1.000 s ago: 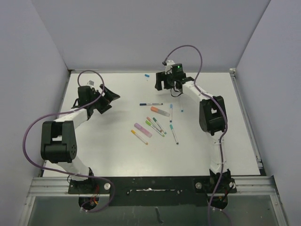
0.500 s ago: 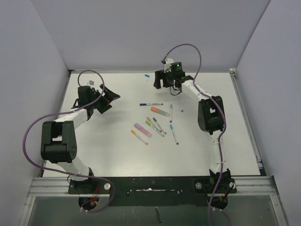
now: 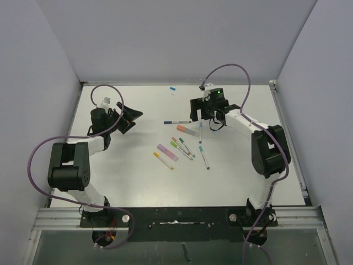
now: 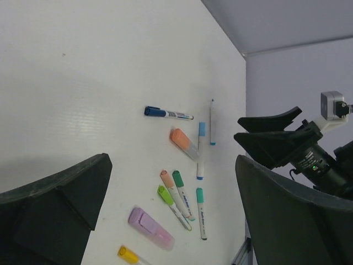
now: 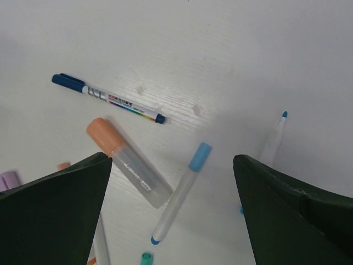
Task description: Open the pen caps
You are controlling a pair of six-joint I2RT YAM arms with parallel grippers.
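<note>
table [image 3: 138, 176]: white;
pens [image 4: 168, 114]: white-barrelled, capped blue, teal, green;
highlighters [image 4: 150, 227]: coloured lilac and salmon-orange

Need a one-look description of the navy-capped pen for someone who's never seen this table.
On the white table, find the pens scattered in the middle. The navy-capped pen lies alone on the far side of that scatter, crosswise, just beyond the salmon-orange highlighter. It is the only one with a dark navy cap, and its white barrel carries coloured print.

Bright, even light on the white table [image 3: 138, 182], soft shadows — close fingers [image 5: 49, 215] slightly blurred
</note>
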